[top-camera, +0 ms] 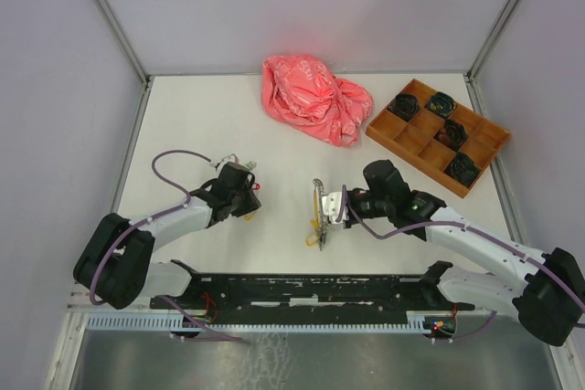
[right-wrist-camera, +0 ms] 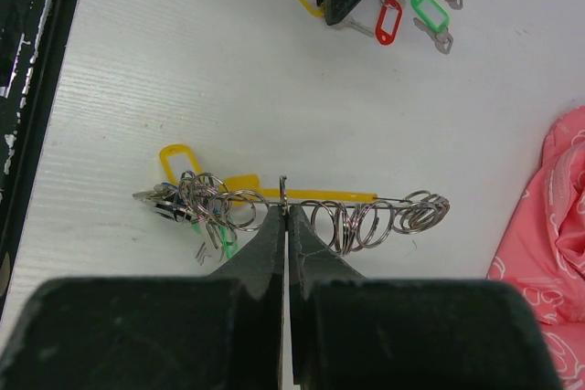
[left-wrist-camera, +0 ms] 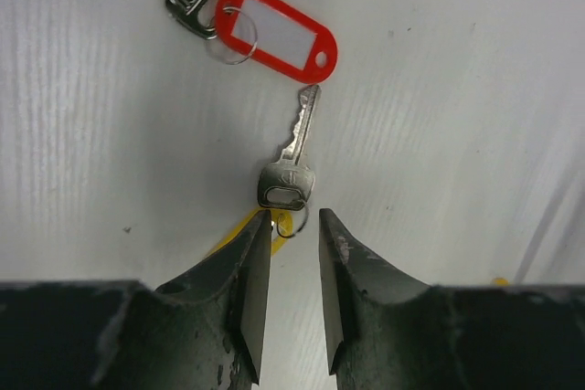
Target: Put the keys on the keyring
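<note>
One key [left-wrist-camera: 291, 171] lies at parted left gripper [left-wrist-camera: 295, 224]; right gripper [right-wrist-camera: 286, 214] pinches keyring [right-wrist-camera: 388, 197]

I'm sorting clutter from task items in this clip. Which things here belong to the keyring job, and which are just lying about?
Job: keyring, gripped by the right gripper; red-tag key; silver key in front of the left gripper.
Lying about: pink bag; wooden tray with black items.

White links and black joints on the left arm [top-camera: 178, 218] and right arm [top-camera: 484, 248]; a purple cable [top-camera: 174, 152] trails each; pincer fingers [left-wrist-camera: 251, 289] black, scuffed.
</note>
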`<state>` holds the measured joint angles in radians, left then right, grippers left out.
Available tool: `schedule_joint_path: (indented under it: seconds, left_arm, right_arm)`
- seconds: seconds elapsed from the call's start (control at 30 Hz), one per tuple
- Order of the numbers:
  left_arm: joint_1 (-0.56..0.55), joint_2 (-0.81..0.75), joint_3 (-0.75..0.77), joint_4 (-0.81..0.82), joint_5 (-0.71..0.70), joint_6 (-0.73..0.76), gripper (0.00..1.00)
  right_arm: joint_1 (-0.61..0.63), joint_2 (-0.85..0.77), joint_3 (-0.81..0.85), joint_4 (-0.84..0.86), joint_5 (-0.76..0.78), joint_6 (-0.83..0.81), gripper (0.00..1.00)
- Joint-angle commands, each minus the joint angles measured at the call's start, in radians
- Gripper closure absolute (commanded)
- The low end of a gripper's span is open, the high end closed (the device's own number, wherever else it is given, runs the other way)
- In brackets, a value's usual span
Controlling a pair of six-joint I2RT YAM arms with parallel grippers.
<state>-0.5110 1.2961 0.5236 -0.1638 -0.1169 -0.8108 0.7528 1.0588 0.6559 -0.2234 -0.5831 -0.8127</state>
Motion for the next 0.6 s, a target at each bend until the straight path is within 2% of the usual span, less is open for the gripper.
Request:
schedule_joint_path:
  seconds: [0.0,0.1,0.2,0.57]
  left_arm:
    - [-0.029,0.074,0.040,0.033,0.022,0.018,0.66]
    - [-0.039,0.128,0.077,0.020,-0.014,0.085,0.70]
    - [-0.038,0.151,0.109,0.007,-0.077,0.127,0.79]
    - [-0.038,0.175,0.196,-0.025,-0.116,0.222,0.81]
  right_arm:
    - [0.008,-0.025,0.006,0.037,-0.006,0.001,0.99]
    - [0.008,-0.027,0.007,0.033,-0.006,0.000,0.99]
    - [0.009,-0.032,0.008,0.030,-0.005,-0.001,0.99]
    - [0.010,-0.032,0.008,0.024,-0.002,-0.004,0.99]
